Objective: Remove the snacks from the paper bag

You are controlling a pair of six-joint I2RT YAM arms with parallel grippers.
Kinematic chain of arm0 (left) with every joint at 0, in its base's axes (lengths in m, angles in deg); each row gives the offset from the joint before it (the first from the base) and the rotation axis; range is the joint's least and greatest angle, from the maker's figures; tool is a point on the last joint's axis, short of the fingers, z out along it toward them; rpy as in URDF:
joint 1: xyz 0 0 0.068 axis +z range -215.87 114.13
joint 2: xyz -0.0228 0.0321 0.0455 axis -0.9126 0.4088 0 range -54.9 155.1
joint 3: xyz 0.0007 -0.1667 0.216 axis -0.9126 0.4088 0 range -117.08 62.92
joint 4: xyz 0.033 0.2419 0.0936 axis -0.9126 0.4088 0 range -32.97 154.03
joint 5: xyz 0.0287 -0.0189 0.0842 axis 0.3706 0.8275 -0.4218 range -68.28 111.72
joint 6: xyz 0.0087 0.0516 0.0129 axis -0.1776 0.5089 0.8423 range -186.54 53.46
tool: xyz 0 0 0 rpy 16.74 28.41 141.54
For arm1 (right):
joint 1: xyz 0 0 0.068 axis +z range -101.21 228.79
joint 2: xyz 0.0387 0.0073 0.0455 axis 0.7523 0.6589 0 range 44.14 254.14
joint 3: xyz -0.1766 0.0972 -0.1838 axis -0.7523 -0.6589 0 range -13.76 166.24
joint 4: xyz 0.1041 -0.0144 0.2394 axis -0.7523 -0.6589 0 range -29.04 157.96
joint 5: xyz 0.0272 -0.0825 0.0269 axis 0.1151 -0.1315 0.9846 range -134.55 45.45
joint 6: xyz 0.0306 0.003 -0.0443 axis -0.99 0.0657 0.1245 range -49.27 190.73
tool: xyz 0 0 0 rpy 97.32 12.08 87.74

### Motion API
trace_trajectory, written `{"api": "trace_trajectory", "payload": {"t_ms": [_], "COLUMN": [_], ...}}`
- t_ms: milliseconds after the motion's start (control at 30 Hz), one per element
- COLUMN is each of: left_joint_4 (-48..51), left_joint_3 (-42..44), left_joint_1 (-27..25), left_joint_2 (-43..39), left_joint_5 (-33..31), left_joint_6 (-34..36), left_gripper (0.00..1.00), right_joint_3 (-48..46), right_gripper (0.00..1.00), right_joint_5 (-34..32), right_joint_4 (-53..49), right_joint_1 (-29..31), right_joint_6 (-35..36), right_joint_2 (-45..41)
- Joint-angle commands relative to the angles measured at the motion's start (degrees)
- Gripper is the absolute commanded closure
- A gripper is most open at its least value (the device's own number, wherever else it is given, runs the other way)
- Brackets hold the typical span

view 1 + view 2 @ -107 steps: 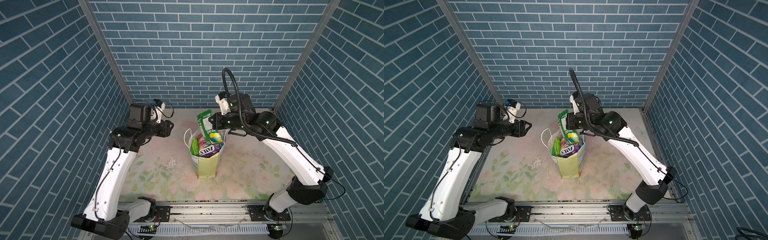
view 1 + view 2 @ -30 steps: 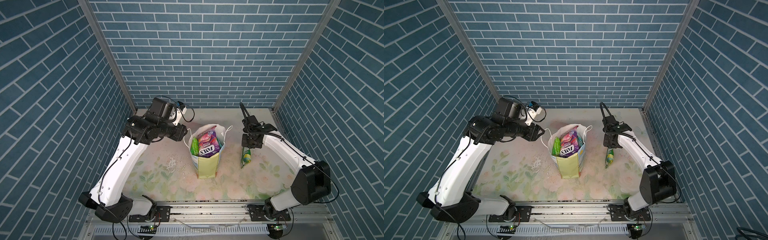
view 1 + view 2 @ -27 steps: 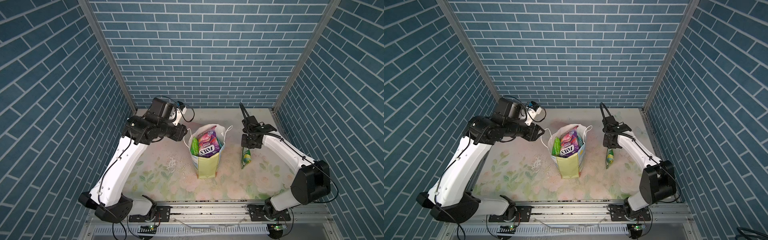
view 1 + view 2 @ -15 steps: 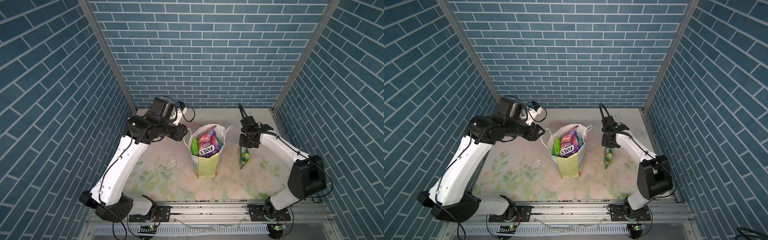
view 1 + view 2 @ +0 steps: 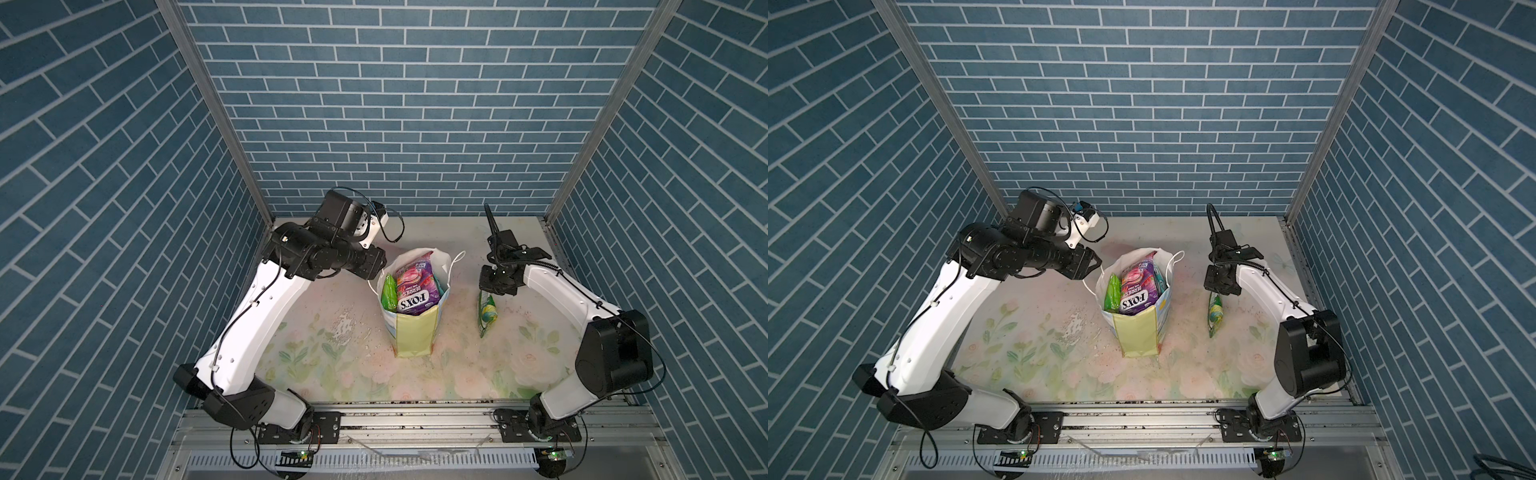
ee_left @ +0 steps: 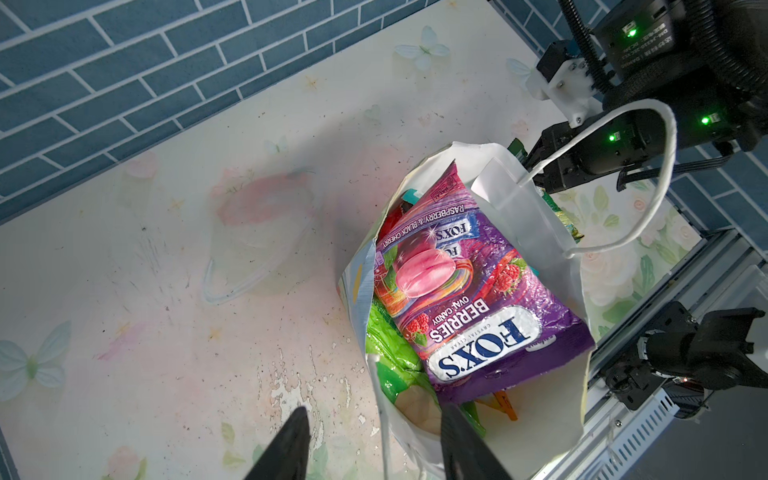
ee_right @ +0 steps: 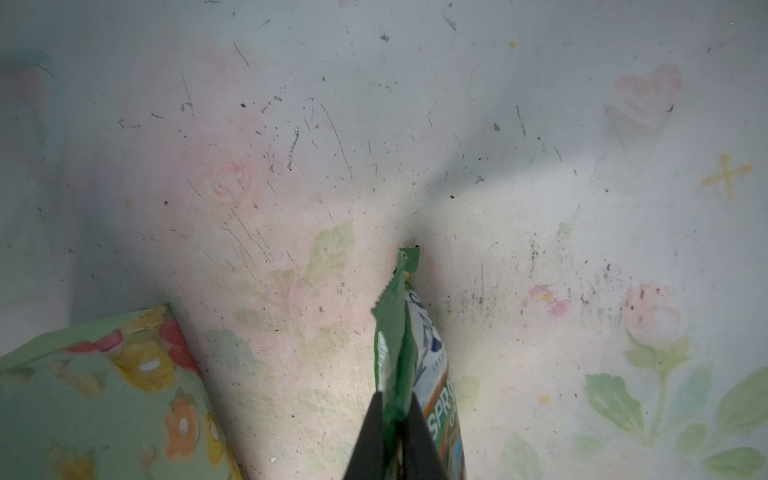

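Counting one paper bag [image 5: 413,336], upright mid-desk [image 5: 291,365], with two white cord handles; one purple FOX'S pack [image 5: 415,293] and one green packet [image 5: 389,293] topmost inside, others half hidden. Differs from seconds ago: green chip bag [image 7: 395,345] now outside, right of the paper bag, lower tip on the desk, top edge pinched between the right fingers [image 7: 365,449]. Left fingers [image 6: 286,449] half spread, empty, closer to the bag's rim. Glossy crinkled plastic; smooth paper.
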Motion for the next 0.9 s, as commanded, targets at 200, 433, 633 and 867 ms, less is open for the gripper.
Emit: {"api": "trace_trajectory", "payload": {"t_ms": [200, 433, 633, 867], "left_joint_4": [0.6, 0.7, 1.0, 1.7], "left_joint_3": [-1.1, -1.5, -1.6, -2.5], "left_joint_1": [-1.0, -1.6, -1.8, -2.4], "left_joint_2": [0.9, 1.4, 1.6, 2.2], "left_joint_5": [-0.3, -0.3, -0.3, -0.2], "left_joint_6": [0.0, 0.0, 0.1, 0.0], "left_gripper": [0.47, 0.47, 0.50, 0.52], "right_joint_3": [-2.9, -3.6, -3.1, -7.2], "right_gripper": [0.89, 0.86, 0.86, 0.97], "right_joint_5": [16.1, 19.4, 14.0, 14.9], "right_joint_4": [6.6, 10.1, 7.8, 9.7], "right_joint_1": [-1.3, -2.0, -2.5, -2.9], "right_joint_6": [0.1, -2.4, -3.0, -4.7], "right_joint_2": [-2.5, -5.0, -7.0, -11.9]}}
